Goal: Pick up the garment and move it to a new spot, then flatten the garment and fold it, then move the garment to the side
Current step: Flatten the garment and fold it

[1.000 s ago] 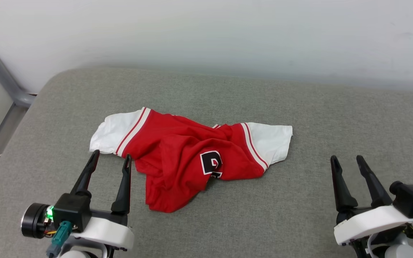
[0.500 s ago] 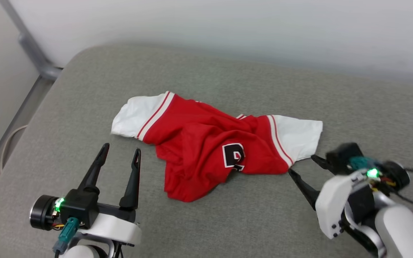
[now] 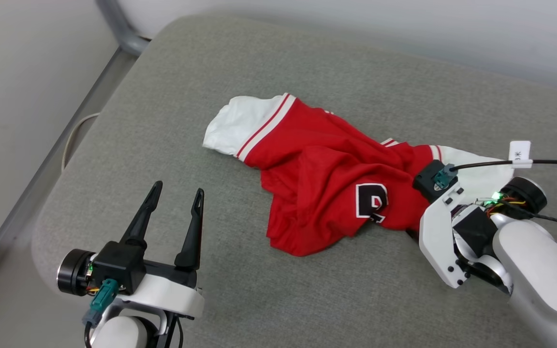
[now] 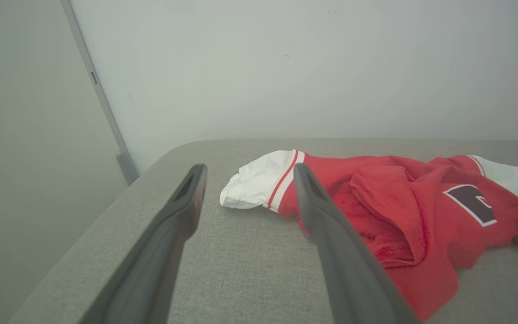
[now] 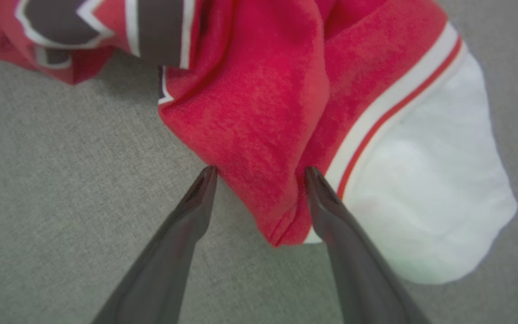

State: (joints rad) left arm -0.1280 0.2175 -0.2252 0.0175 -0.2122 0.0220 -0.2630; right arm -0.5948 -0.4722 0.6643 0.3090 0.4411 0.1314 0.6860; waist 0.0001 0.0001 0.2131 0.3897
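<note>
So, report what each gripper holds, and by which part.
Nothing held. The right gripper is open astride a red fold of the jersey by its white sleeve; the left gripper is open, apart from it.

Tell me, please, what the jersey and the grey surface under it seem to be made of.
Jersey: probably soft knit cloth, matte; it lies in loose folds and looks slightly fuzzy up close.
Surface: woven upholstery fabric, likely over padding; fine flecked grain, rounded edge.

Crumpled garment (image 3: 327, 179) on grey cushion (image 3: 162, 121) — left gripper (image 3: 179, 187) jaws spread.
</note>
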